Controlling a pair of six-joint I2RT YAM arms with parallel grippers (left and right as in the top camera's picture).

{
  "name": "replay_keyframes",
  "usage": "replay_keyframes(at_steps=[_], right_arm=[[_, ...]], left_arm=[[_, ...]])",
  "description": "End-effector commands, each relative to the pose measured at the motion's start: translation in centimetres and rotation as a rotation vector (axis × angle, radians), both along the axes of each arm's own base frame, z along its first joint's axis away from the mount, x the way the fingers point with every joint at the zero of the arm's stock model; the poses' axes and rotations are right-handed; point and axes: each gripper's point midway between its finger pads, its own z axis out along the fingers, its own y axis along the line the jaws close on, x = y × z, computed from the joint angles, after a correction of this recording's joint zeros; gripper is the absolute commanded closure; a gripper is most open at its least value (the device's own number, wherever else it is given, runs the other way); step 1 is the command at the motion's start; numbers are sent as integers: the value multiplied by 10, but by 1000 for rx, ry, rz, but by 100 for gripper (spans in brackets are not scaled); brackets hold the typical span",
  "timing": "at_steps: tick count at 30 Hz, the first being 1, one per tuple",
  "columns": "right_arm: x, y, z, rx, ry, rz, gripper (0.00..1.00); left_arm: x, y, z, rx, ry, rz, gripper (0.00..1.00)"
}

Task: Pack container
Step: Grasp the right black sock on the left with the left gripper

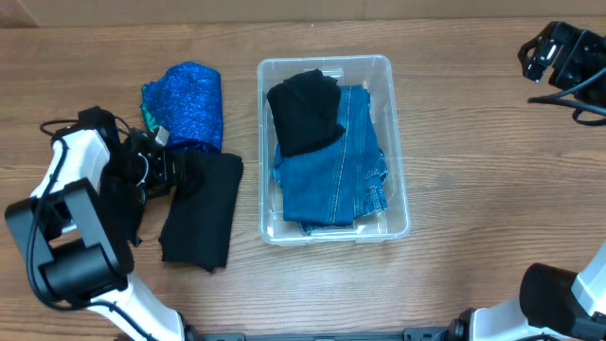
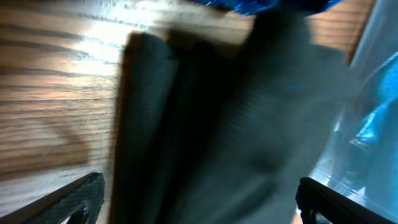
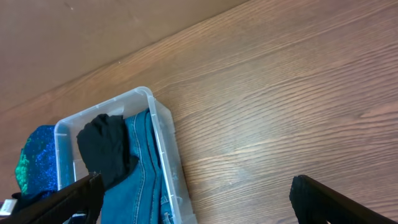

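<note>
Wooden table (image 1: 473,142), whole container (image 1: 399,142) only overhead

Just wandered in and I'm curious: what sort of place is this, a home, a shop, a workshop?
Most likely a robotics lab or test bench: a left robot arm and a right robot arm stand at a wooden table, where a folded black cloth lies beside a clear container partly packed with jeans.

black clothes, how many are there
3: a black garment in the container on the jeans, two black cloths on the table left of it; more may be hidden.
</note>
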Motion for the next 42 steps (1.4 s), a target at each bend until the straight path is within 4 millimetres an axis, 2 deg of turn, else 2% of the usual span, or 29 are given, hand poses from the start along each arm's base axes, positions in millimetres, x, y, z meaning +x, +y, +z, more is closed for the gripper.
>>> replay_keyframes(at_steps=[1, 8, 13, 15, 19, 22, 25, 27, 31, 34, 37, 39, 40, 42], right_arm=[[1, 0, 0, 5, -4, 2, 0], [2, 0, 1, 4, -9, 2, 0], [2, 0, 1, 4, -10, 2, 0], [2, 0, 1, 3, -10, 3, 0], [2, 0, 1, 4, -9, 2, 0], [2, 0, 1, 4, -9, 2, 0], [1, 0, 1, 4, -7, 3, 0], [1, 0, 1, 4, -7, 3, 0], [1, 0, 1, 4, -6, 3, 0], [1, 0, 1, 4, -6, 3, 0], [1, 0, 1, 4, -6, 2, 0], [1, 0, 1, 4, -6, 2, 0], [1, 0, 0, 4, -5, 2, 0], [1, -1, 0, 0, -2, -2, 0]], left_arm=[[-7, -8, -14, -47, 31, -24, 0], [-31, -26, -34, -91, 100, -48, 0], [-37, -29, -39, -104, 112, -45, 2], [-38, -29, -39, -105, 114, -45, 11], [-40, -30, -38, -108, 122, -45, 45], [-40, -30, -38, -109, 123, -44, 62], [-38, -34, -35, -138, 114, -38, 72], [-36, -37, -32, -160, 105, -32, 82], [-32, -42, -27, -197, 86, -24, 91], [-26, -44, -15, -220, 55, -31, 96], [-15, -45, 11, -233, -20, -47, 96], [-8, -44, 36, -220, -86, -59, 96], [-3, -45, 63, -199, -145, -79, 96], [-3, -50, 98, -178, -206, -118, 96]])
